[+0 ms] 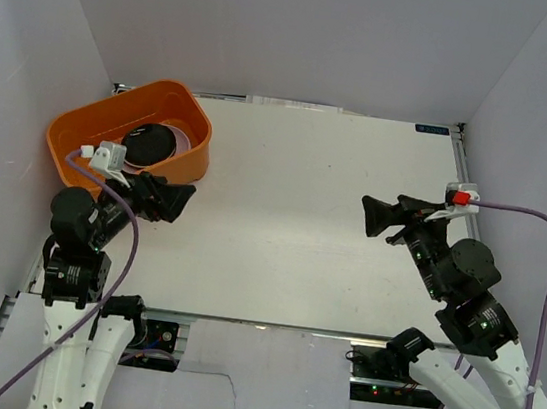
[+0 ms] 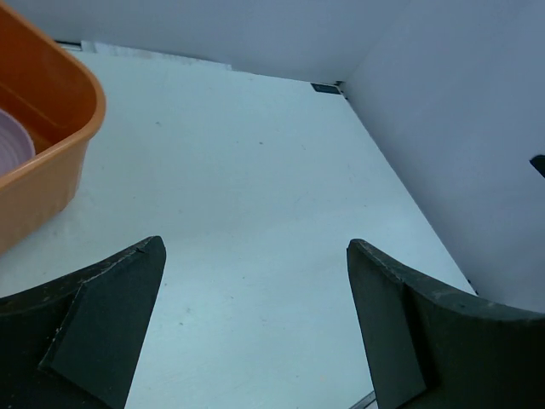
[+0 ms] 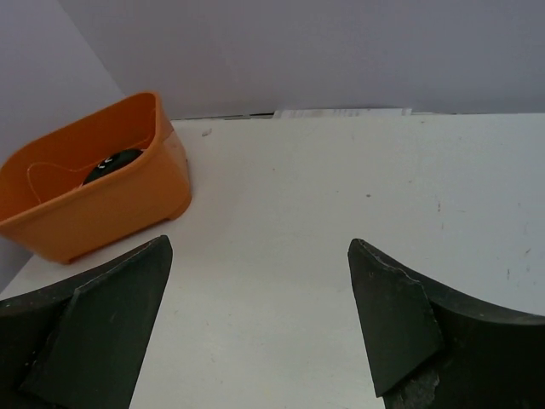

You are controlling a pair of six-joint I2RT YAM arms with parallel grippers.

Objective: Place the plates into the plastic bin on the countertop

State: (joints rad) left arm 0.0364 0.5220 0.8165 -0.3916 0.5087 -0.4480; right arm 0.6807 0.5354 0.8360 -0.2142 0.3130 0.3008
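White walls [image 1: 297, 26] hem the worktop [image 1: 289, 237]; the plastic bin [image 1: 195, 156] holding plates [image 1: 150, 143] sits at its far-left corner. Left end effector [image 1: 181, 202] and right end effector [image 1: 368, 217] hover spread, well apart.

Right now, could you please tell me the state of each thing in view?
Bin: upright, far left on the table.
Plates: stacked inside the bin, a black one on top.
Left pincer: open, holding nothing, beside the bin.
Right pincer: open, holding nothing, over the table's right side.
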